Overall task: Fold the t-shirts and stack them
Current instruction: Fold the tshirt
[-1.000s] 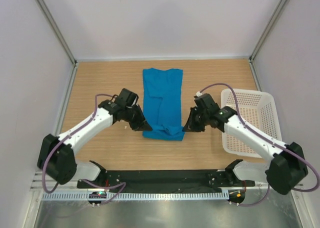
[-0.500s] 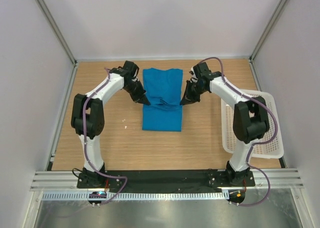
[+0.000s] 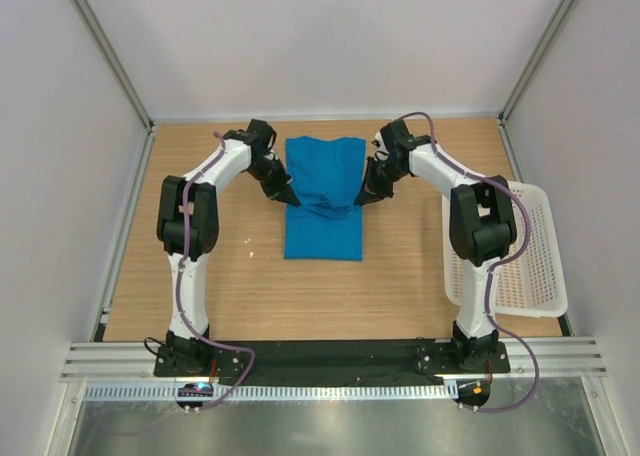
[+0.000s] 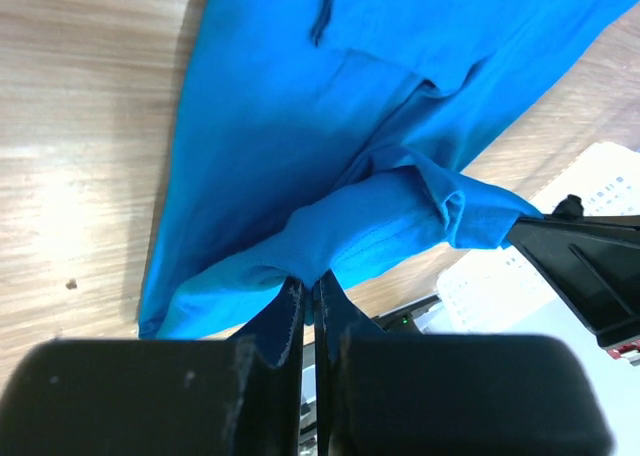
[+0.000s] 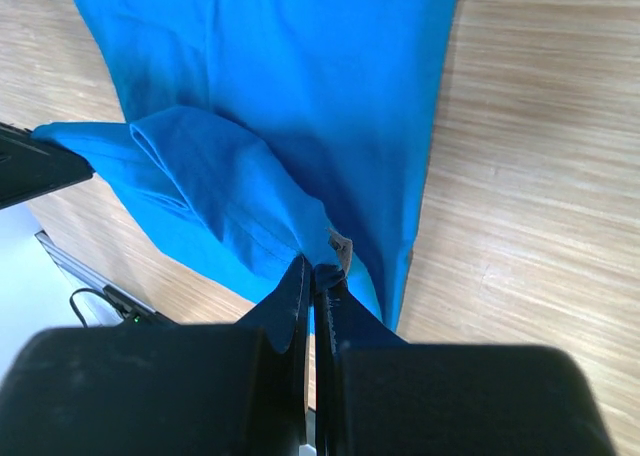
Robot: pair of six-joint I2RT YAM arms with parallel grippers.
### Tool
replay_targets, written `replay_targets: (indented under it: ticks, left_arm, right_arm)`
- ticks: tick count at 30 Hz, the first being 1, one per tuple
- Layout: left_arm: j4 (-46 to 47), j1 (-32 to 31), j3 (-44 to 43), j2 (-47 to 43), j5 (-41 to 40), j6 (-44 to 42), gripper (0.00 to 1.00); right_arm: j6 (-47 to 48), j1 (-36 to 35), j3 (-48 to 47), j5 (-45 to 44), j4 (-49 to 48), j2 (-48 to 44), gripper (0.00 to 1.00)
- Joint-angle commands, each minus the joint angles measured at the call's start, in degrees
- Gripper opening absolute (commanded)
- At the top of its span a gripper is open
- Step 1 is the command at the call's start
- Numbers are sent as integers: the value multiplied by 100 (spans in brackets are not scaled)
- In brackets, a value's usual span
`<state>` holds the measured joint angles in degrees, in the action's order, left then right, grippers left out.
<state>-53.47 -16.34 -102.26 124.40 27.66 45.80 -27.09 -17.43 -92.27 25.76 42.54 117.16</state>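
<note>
One bright blue t-shirt (image 3: 322,238) lies lengthwise in the middle of the wooden table (image 3: 200,266). Its near hem is raised and doubled back over the cloth below. My left gripper (image 3: 293,202) is shut on the hem's left corner, with the cloth pinched between the fingertips in the left wrist view (image 4: 311,281). My right gripper (image 3: 358,202) is shut on the right corner, beside a small white label (image 5: 340,246). The held hem sags between the two grippers above the t-shirt (image 4: 300,126) (image 5: 300,76). Both arms are stretched far forward.
A white lattice basket (image 3: 530,266) sits at the table's right edge, next to the right arm. White walls close in the table at the back and both sides. A small speck (image 3: 250,238) lies on the wood to the left of the t-shirt.
Both grippers have carried the t-shirt's near hem away from the table's near side toward the far end, folding it over the rest of the cloth. The arms have stretched out forward.
</note>
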Motion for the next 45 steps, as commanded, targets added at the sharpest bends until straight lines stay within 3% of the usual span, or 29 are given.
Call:
replay_targets:
  ticks: [1, 8, 11, 13, 15, 18, 20, 22, 23, 27, 31, 38, 45]
  left_arm:
    - [-40, 43, -303, 154, 301, -142, 2]
    - [-5, 52, -611, 471, 380, -212, 4]
    - [-75, 122, -795, 620, 381, -159, 7]
    - [-163, 210, -927, 621, 215, -133, 24]
    - [-242, 262, -1076, 568, -49, -255, 35]
    - [-1128, 280, -2059, 481, -804, -940, 42]
    - [-1253, 280, -2071, 262, -1077, -1152, 46]
    - [-1035, 289, -1642, -213, -1131, -1223, 46]
    - [-860, 263, -943, -406, -1062, -1188, 45]
    - [116, 88, 345, -882, -473, -1064, 40]
    - [285, -159, 479, -611, -26, -1441, 38]
    - [943, -361, 935, -566, 652, -1417, 33]
    - [1146, -370, 1823, -583, 742, -1161, 24]
  right_arm:
    - [20, 47, -248, 131, 26, 87, 1]
    - [2, 178, -292, 61, -123, 237, 2]
    - [125, 284, -484, 201, -238, 421, 7]
    - [222, 363, -818, 114, -177, 649, 12]
    - [266, 433, -1204, 9, 112, 842, 24]
    - [503, 434, -1785, -457, 886, 835, 33]
    - [442, 337, -1594, -791, 975, 396, 36]
    - [319, 180, -1095, -862, 740, -51, 38]
    - [223, 109, -909, -862, 616, -149, 38]
    - [-15, -216, -328, -660, 141, -177, 37]
    - [-94, -270, -230, -651, -342, 87, 32]
    - [-24, -261, -950, -643, -615, 913, 11]
    - [-51, -252, -1645, -686, -669, 1467, 9]
